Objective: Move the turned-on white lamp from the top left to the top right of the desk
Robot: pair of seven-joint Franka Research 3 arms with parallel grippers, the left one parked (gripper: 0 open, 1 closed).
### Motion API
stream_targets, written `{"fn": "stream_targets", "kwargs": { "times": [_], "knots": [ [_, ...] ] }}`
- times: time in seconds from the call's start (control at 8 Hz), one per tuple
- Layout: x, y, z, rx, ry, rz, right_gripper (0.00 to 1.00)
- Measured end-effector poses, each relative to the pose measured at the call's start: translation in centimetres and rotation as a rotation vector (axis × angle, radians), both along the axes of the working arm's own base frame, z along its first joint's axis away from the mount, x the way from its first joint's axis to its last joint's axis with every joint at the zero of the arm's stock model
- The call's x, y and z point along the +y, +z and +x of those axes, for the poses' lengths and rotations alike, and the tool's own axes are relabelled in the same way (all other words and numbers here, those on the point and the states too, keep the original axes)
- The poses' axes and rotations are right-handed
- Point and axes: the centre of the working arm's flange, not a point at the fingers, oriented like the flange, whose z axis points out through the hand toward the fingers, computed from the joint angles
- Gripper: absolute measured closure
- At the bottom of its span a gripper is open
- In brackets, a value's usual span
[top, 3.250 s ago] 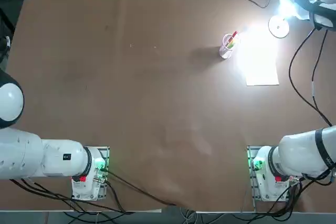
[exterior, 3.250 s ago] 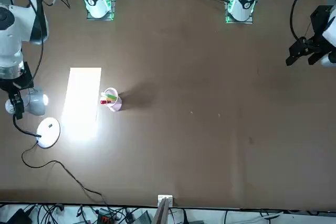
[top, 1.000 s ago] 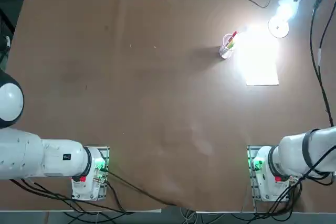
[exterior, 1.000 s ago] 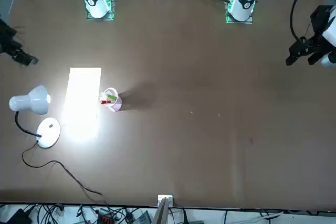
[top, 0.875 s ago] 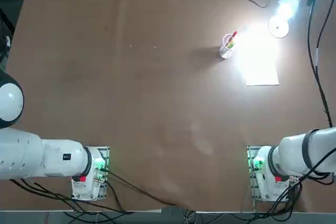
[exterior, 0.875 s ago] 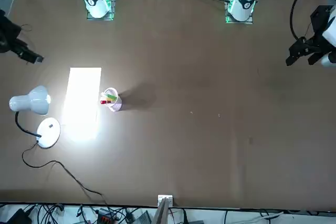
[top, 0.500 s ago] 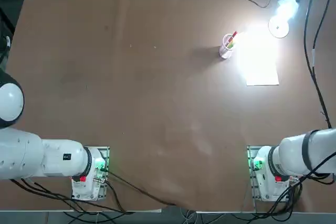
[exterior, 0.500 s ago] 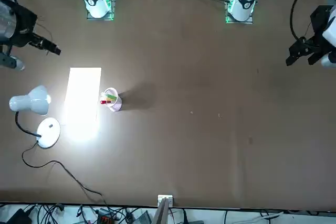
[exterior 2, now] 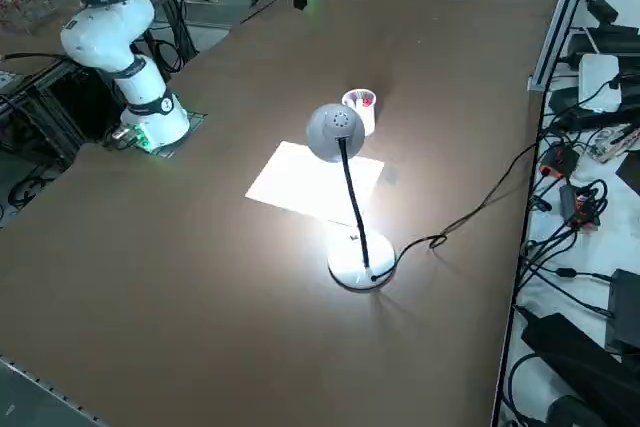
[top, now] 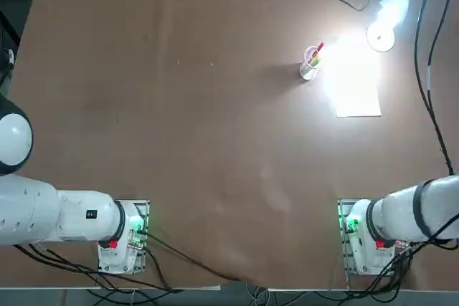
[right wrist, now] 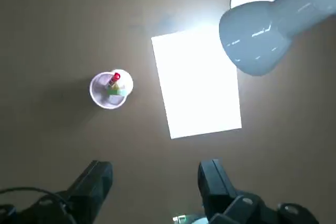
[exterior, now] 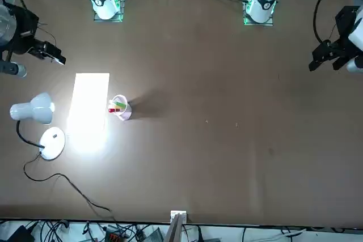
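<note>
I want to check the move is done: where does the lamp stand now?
In the top view the lamp stands at the desk's far right corner, beside the lit paper sheet, with the pen cup further left; the right gripper hangs nearby, jaws open.

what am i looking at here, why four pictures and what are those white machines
These are four cameras on one moment. Two white robot arms sit side by side at a large brown desk. One view looks straight down, one faces the robot from across the desk, one looks from its right side, and one rides on the working arm's wrist. On the desk stand a small white lamp with a round base, switched on, lighting a white paper sheet, and a small cup of pens. The right gripper, a two-finger clamp, hangs open above them, holding nothing, clear of the lamp.
</note>
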Motion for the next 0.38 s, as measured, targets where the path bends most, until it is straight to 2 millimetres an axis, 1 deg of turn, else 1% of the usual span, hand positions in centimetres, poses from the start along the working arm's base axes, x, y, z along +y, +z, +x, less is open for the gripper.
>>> {"fn": "stream_targets", "kwargs": {
  "times": [0.38],
  "knots": [
    [-0.6,0.3,-1.9,-0.057,0.061,0.009,0.0]
  ]
}}
